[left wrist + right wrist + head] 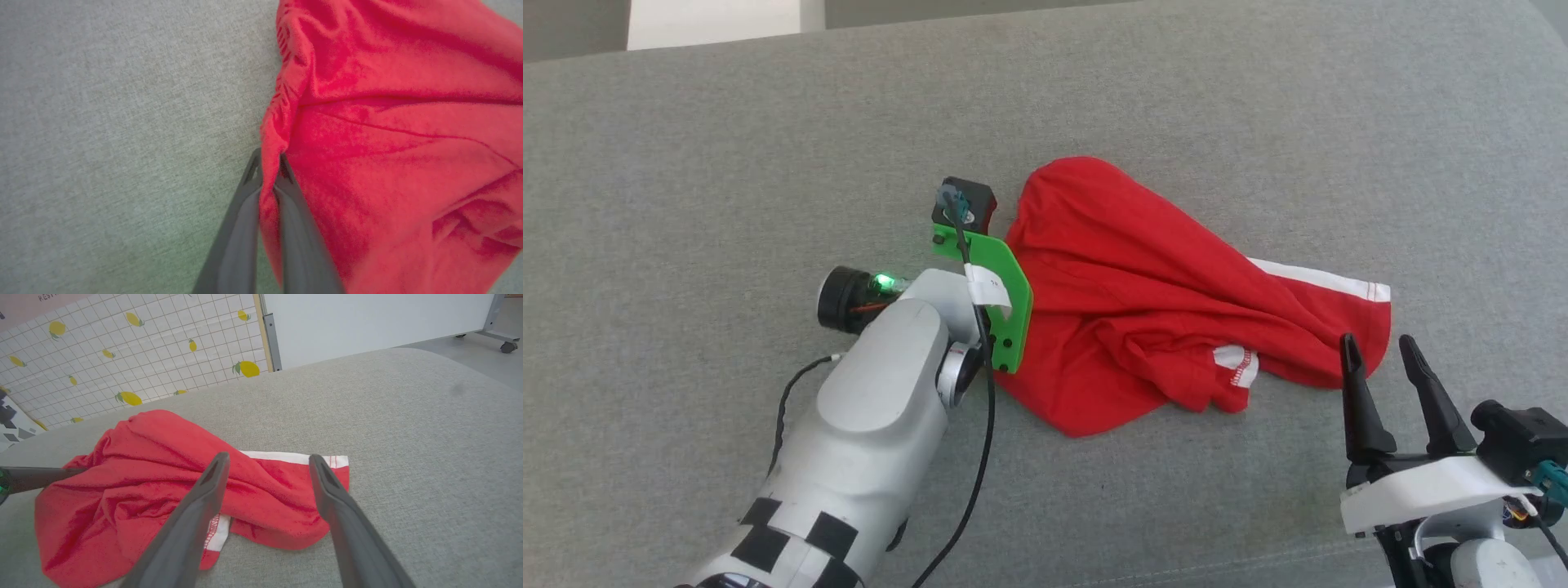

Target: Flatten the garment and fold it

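**Thin pinch, risky pull**

The garment (1160,302) lies bunched mid-frame. The left gripper (269,163) nips its left edge; the right gripper (1380,347) gapes empty, lower right. Pulling one-sided could slip that thin hold or drag the heap.

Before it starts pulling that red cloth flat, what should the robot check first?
1. Left jaws gripping the garment: ok, shut on a fold at its edge.
2. Right jaws ready: ok, spread wide, pointing towards the corner with the white stripe.
3. Right jaws touching cloth: no.
4. Garment flat: not ok, bunched and creased.
5. Garment wholly on the grey cushion: ok.
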`<state>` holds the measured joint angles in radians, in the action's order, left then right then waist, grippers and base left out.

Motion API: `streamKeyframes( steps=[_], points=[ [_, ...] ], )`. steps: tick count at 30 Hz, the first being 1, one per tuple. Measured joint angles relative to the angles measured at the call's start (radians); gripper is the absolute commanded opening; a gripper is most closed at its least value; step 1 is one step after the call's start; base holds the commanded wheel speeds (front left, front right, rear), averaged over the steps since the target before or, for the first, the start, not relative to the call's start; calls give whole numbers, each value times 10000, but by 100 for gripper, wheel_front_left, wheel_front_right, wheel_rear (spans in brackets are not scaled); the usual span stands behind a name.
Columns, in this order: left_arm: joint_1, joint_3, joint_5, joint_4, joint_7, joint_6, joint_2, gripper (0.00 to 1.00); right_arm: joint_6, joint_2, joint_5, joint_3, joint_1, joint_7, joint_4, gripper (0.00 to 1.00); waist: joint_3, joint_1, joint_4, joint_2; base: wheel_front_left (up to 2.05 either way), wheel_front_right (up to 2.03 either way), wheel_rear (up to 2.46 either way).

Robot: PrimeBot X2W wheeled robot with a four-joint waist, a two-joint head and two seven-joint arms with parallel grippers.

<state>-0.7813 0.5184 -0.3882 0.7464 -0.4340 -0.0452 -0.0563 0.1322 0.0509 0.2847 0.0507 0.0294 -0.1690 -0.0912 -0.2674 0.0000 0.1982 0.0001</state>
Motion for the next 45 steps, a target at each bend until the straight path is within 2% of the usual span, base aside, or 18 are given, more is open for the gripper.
streamKeyframes(
  steps=[4, 8, 12, 17, 19, 24, 28, 30, 35, 40, 45],
  points=[
    [140, -4, -2, -614, 543, 4, -148, 0, 0, -2, -2, 29, 0, 0, -10, 100, 92, 0, -125, 0, 0, 0, 0],
    [1018, -94, -31, -1879, 1072, -2, -523, 0, 0, -2, -8, 115, -3, 8, -8, 100, 271, 0, -298, 0, 0, 0, 0],
    [2731, -224, -186, -3634, 1043, -224, -1289, 0, 0, 0, -21, 159, -18, 52, 15, 100, 477, 0, -527, 0, 0, 0, 0],
    [5075, -522, -449, -5919, 295, -884, -2284, 0, 0, -2, -50, 169, -128, 196, 104, 100, 690, 0, -871, 0, 0, 0, 0],
    [5815, -662, -627, -6627, 4, -1198, -2500, 0, 0, -2, -77, 161, -131, 244, 138, 100, 770, 0, -993, 0, 0, 0, 0],
    [7483, -817, -1122, -7657, -1020, -1820, -2851, 0, 0, -2, -140, 134, -166, 385, 226, 100, 1037, 0, -1264, 0, 0, 0, 0],
    [8391, -696, -1668, -8086, -1645, -1896, -2909, 0, 0, -2, -151, 134, -274, 472, 290, 100, 1238, 0, -1438, 0, 0, 0, 0],
    [8557, -721, -1839, -8255, -1499, -1893, -2811, 100, 0, 0, -196, 153, -332, 506, 320, 100, 1326, 0, -1546, 0, 0, 0, 0],
    [8549, -1034, -2171, -8498, -437, -1724, -2387, 100, 0, 0, -226, 150, -339, 612, 393, 100, 1532, 0, -1703, 0, 0, 0, 0],
    [8364, -1812, -2612, -8771, 1407, -1394, -1705, 100, 0, -2, -226, 165, -367, 667, 520, 100, 1675, 0, -1751, 0, 0, 0, 0],
    [7396, -1977, -2276, -8207, 2157, -1319, -1645, 100, 0, 0, -224, 259, -433, 667, 600, 100, 1637, 0, -1752, 0, 0, 0, 0]
  ],
)
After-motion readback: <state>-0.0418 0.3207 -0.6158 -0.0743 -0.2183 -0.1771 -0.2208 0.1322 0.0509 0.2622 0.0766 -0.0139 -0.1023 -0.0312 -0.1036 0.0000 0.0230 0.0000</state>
